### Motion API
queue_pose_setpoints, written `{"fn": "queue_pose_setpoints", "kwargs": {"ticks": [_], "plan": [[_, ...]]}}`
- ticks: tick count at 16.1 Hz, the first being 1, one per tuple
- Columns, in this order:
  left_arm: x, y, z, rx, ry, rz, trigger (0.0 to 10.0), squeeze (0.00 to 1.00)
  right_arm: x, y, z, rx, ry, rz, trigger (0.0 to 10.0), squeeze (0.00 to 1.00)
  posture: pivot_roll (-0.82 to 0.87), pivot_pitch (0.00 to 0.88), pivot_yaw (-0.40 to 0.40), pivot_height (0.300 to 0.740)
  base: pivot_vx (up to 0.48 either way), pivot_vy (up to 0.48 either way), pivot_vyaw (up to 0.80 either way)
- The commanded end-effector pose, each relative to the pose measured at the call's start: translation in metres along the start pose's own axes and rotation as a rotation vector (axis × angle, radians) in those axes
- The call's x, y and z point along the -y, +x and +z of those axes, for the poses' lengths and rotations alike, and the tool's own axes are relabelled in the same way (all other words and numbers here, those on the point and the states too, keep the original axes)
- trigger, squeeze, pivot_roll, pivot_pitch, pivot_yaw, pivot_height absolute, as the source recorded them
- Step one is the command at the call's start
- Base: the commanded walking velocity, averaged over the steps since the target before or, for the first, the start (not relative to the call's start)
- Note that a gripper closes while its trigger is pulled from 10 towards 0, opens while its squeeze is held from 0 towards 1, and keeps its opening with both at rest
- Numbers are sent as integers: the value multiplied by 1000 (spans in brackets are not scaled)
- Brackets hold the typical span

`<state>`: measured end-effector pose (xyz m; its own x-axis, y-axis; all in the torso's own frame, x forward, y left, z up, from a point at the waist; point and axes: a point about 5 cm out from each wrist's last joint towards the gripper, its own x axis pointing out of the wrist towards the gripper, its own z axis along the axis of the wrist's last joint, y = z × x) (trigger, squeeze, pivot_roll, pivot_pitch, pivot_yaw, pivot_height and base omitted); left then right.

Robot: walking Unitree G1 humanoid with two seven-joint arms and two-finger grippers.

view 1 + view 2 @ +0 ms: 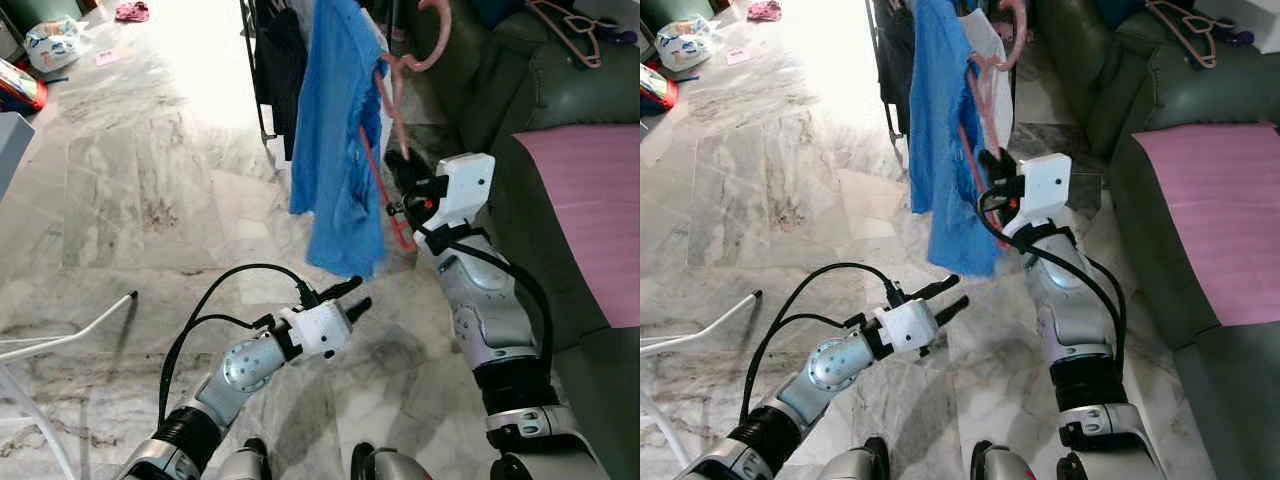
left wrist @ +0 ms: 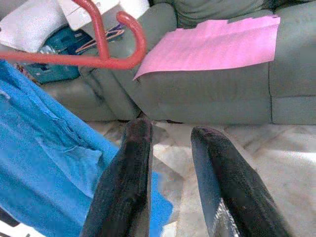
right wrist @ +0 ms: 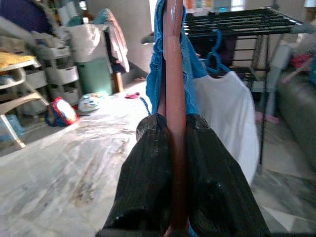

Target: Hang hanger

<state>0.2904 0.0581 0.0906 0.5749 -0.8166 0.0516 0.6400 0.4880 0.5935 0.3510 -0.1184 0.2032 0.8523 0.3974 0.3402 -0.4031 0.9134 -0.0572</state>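
Marble floor (image 1: 150, 200) in grey and cream, sunlit toward the far end, bordered on the robot's right by a dark green sofa (image 1: 560, 110) draped with a pink cloth (image 1: 590, 210). Two pale pink hangers (image 1: 570, 30) loose on the sofa back; a white rod (image 1: 70, 335) low on the floor at left.

Right gripper (image 1: 403, 170) raised at mid-height beside the sofa, black fingers (image 3: 148, 177) pressed together on the stem of a red hanger (image 1: 385, 150) — pinched upright between the two pads, as seen in the right wrist view (image 3: 174, 98). Blue garment (image 1: 340, 140) draped on that hanger, hem hanging just above the floor, fabric beyond the gripper's fingertips. Behind it, a dark garment (image 1: 280, 60) on a black drying rack (image 3: 237, 22), with a white shirt on a blue hanger (image 3: 229, 113) beneath the rack's bars.

Left gripper (image 1: 348, 298) low and forward over the marble, just below the blue hem, fingers (image 2: 126, 182) spread with a clear gap and nothing between them. Red hook of the hanger (image 2: 106, 44) visible past those fingers, well clear of them.

Clutter at the far left — a plastic bag (image 1: 55, 42) and a red-and-blue item (image 1: 20, 88).
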Motion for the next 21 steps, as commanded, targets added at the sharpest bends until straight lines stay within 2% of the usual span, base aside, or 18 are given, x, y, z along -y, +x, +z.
{"fn": "queue_pose_setpoints", "kwargs": {"ticks": [1,3,5,6,8,9,10,12,16,21], "plan": [[2,-4,-4,-22,-19,-7,10000,1000,-8,-4,0,21,5,72,10000,0,29,221,-2,740,0,0,0],[-8,-10,-5,-19,-5,19,10000,1000,-9,-22,-15,-6,-57,122,10000,0,31,224,-2,740,0,0,0],[-17,-15,-4,-12,14,48,10000,1000,-7,-36,-26,-50,-61,142,10000,0,30,226,-1,740,0,0,0],[-28,-19,0,8,33,81,10000,1000,-1,-47,-35,-80,-57,127,10000,0,30,228,0,740,0,0,0],[-40,-27,1,18,62,106,10000,1000,5,-60,-41,-95,-45,139,10000,0,31,234,4,740,0,0,0],[-41,-28,1,18,65,106,10000,1000,5,-61,-42,-98,-42,144,10000,0,31,234,4,740,0,0,0],[-49,-35,-1,-1,104,102,10000,1000,10,-71,-46,-128,-62,191,10000,0,33,237,6,740,0,0,0],[-61,-41,-3,-23,145,103,10000,1000,19,-82,-48,-165,-82,250,10000,0,36,238,7,740,0,0,0],[-80,-43,1,-31,204,108,10000,1000,31,-100,-53,-248,-81,367,10000,0,40,236,8,740,0,0,0],[-97,-53,-6,-99,294,61,10000,1000,44,-123,-57,-370,-110,514,10000,0,36,233,14,740,0,0,0]]}}
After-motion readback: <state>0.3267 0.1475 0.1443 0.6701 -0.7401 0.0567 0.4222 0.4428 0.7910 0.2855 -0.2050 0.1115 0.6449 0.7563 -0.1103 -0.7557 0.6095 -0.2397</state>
